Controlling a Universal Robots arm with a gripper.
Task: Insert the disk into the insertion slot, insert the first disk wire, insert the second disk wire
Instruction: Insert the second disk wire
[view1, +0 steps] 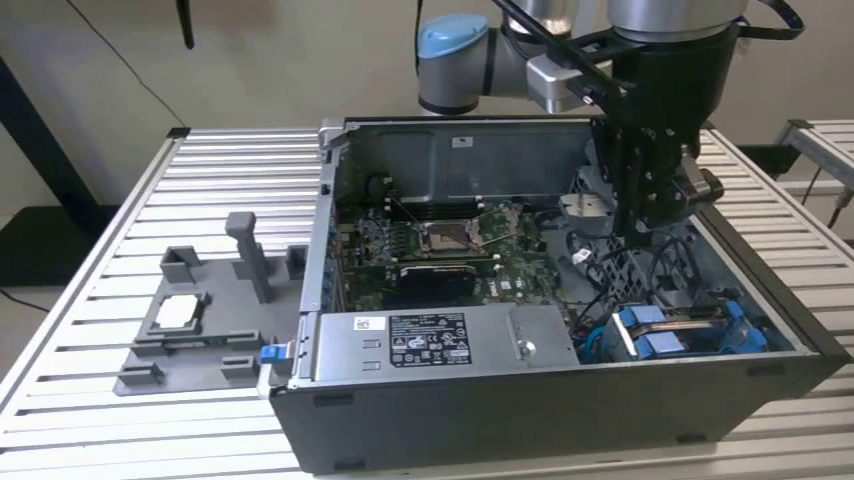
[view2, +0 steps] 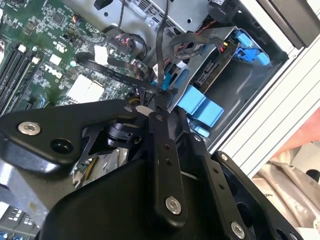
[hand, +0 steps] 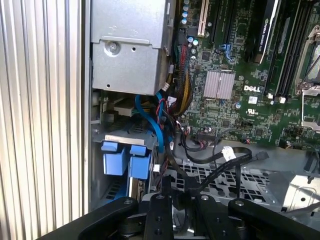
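Note:
The disk (view1: 681, 328), silver-grey in a bright blue carrier, lies in the insertion slot (view2: 235, 100), the grey metal bay at the black case's front corner on the exterior view's right. In both wrist views its blue end tabs (hand: 125, 160) face the gripper. My gripper (view1: 641, 228) hangs inside the case, above and behind the disk. In the second wrist view the gripper (view2: 159, 97) is part open beside a thin black disk wire (view2: 158, 50) that runs up from its tip. In the first wrist view the gripper (hand: 182, 192) sits just short of the blue tabs, with black cables looping around it.
A grey power supply box (view1: 427, 340) lies along the case's front. The green motherboard (view1: 441, 245) fills the case floor. A grey fixture with upright posts (view1: 200, 320) stands on the slatted table (view1: 80, 300) at the exterior view's left. A blue cable (hand: 150, 120) runs beside the bay.

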